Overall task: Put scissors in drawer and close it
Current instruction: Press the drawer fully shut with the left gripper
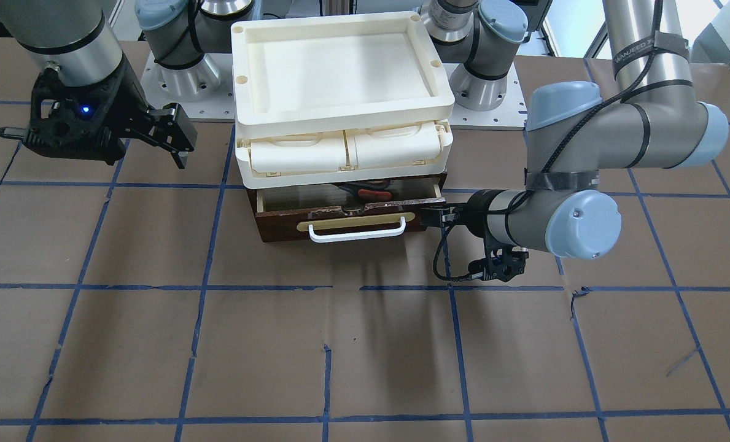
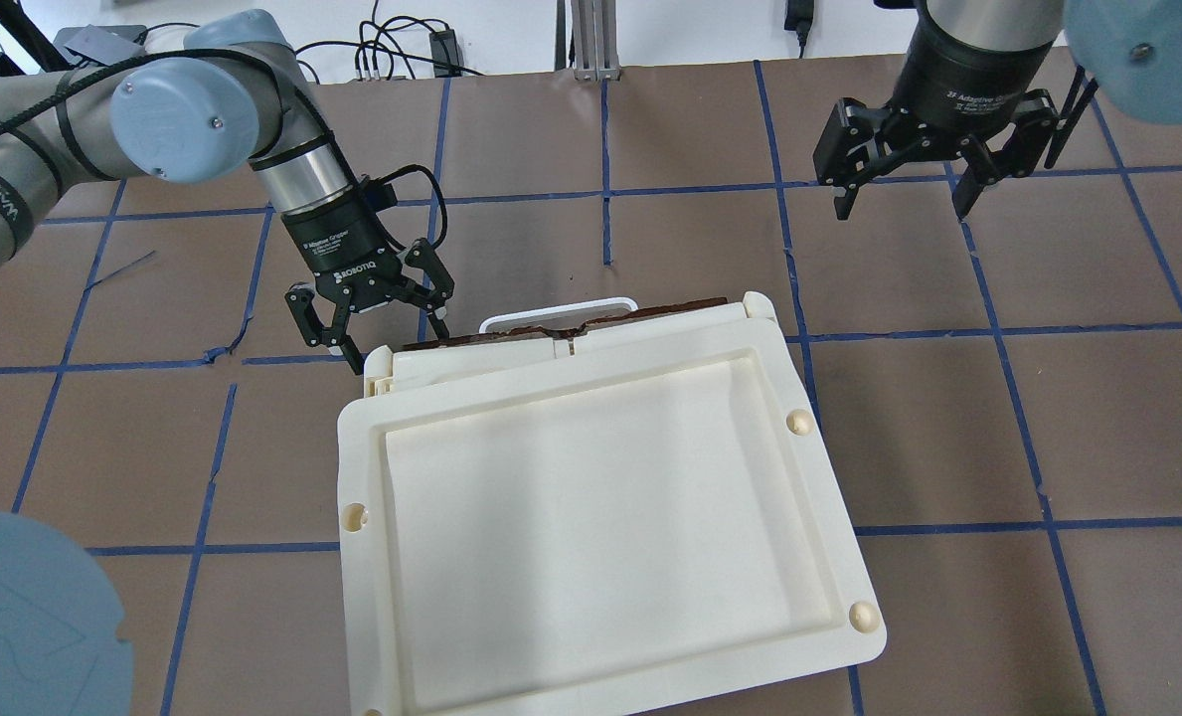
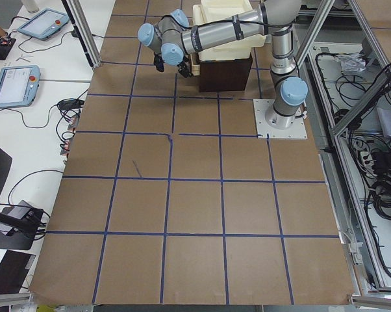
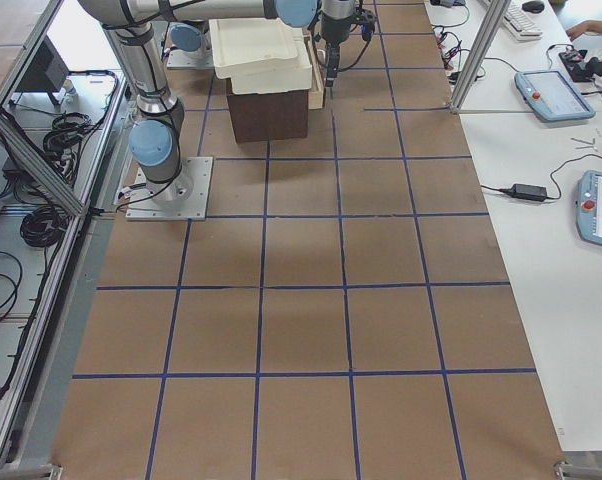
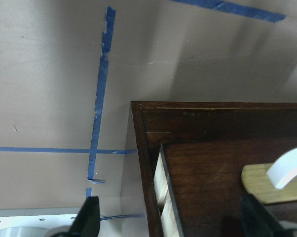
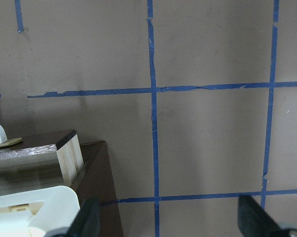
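Observation:
The drawer (image 1: 279, 224), with its dark brown front and white bar handle (image 1: 355, 234), stands partly pulled out under the cream compartments. The scissors (image 1: 374, 191) lie inside it, orange-lined loops showing and the rest hidden under the compartments. My left gripper (image 1: 429, 215) is open and low at the drawer's end on the robot's left. In the left wrist view the drawer front (image 5: 212, 163) lies between its spread fingers (image 5: 87, 217). My right gripper (image 2: 901, 211) hangs open and empty above the table, off the drawer's other end.
A cream tray (image 2: 362, 467) sits on cream compartments (image 1: 291, 156) over the dark cabinet (image 6: 96, 168). Both arm bases (image 1: 180, 73) stand behind it. Brown table surface with blue tape lines lies in front and to both sides.

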You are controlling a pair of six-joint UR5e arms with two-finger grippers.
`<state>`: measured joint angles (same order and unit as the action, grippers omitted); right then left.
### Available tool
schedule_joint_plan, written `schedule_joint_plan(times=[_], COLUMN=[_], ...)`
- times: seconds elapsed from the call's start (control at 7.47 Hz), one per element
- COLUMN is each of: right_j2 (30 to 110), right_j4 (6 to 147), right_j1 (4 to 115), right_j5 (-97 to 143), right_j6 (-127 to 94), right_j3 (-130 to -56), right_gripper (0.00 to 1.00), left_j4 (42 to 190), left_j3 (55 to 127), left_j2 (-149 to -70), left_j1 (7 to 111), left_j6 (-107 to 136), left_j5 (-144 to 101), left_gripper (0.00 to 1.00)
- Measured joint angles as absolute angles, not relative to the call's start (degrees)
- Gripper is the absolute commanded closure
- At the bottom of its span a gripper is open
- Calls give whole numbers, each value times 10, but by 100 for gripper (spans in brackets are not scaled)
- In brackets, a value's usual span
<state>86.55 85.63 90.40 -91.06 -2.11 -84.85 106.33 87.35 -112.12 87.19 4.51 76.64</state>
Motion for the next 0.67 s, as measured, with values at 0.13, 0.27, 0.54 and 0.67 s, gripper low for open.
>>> schedule_joint_plan(times=[0.13, 0.27, 0.54, 0.67], right_j2=[865, 865, 865, 866], right_j4=[856, 856, 856, 856], right_j1=[904, 904, 904, 904], right_j5=[-911, -911, -911, -911], right_j6=[-21, -21, -21, -21], right_j3=[-849, -849, -850, -850], right_gripper=[0, 0, 0, 0], left_j4=[1056, 1048, 1041, 1039], left_j3=[881, 887, 894, 891], left_j2=[-1121, -1120, -1112, -1107], left_j1=[872, 872, 872, 872], left_j6=[43, 40, 42, 43], left_j5=[767, 768, 778, 779], left_gripper=[0, 0, 0, 0])
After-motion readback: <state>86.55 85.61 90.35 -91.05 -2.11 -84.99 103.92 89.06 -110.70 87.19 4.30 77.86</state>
